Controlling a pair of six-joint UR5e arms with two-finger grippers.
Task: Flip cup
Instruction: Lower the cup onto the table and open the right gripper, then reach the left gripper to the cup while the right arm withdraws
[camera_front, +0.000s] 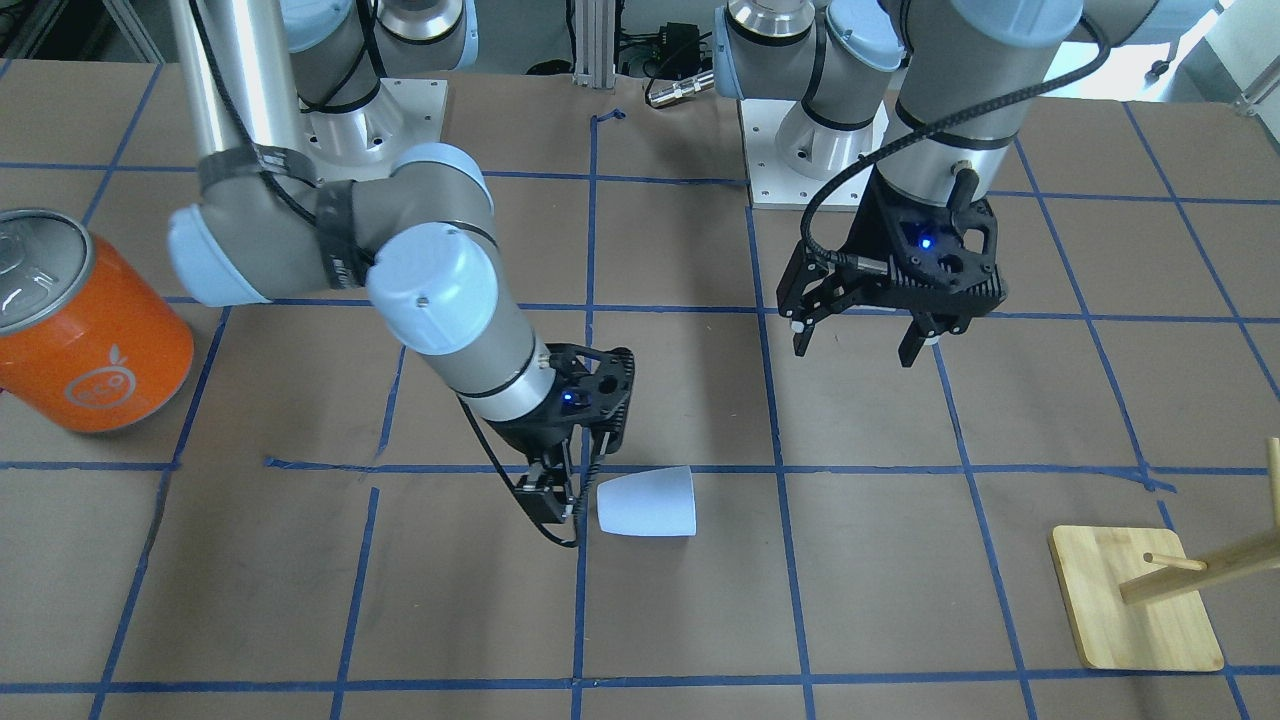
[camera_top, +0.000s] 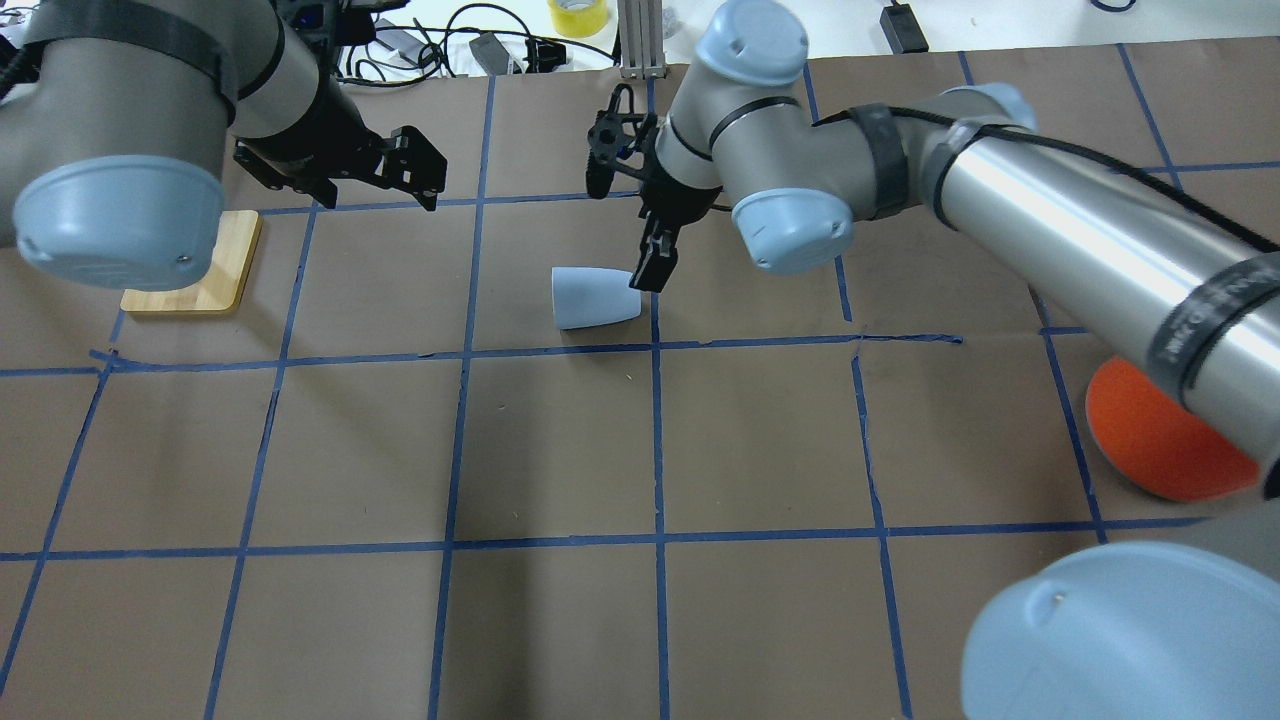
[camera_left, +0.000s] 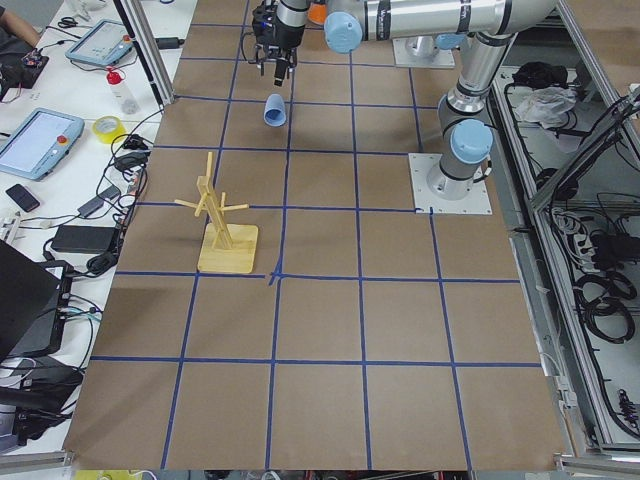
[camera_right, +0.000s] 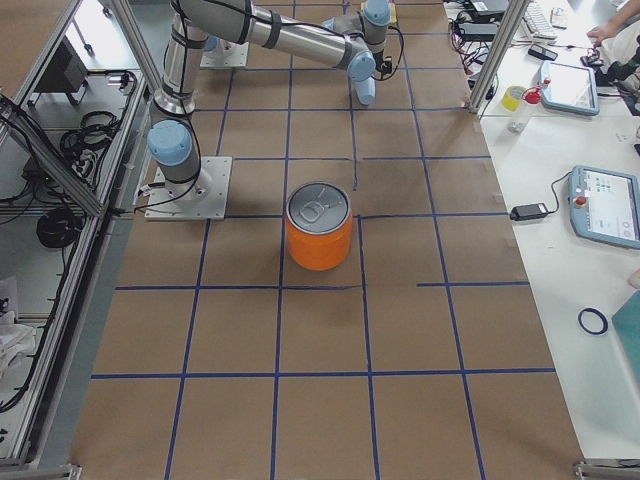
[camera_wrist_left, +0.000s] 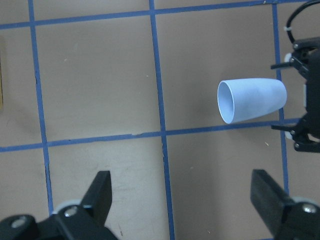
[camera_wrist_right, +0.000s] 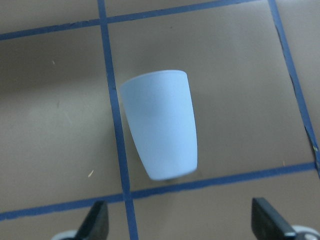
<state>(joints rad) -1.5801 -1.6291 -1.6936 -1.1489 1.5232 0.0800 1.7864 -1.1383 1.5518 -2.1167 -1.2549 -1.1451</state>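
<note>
On the brown bench (camera_front: 700, 620), near its middle, the cup (camera_front: 647, 502) lies on its side along a blue tape line (camera_wrist_right: 107, 50). Its narrow closed end points at the right hand (camera_front: 558, 498), and its open mouth faces away from it. That hand is low over the bench with its fingers (camera_wrist_right: 95, 222) spread apart. The cup's base is just ahead of the gap and not gripped. Seen from overhead, the cup is just left of this hand. Well apart, the left hand (camera_front: 856, 348) hangs above the bench, fingers likewise spread and holding nothing.
</note>
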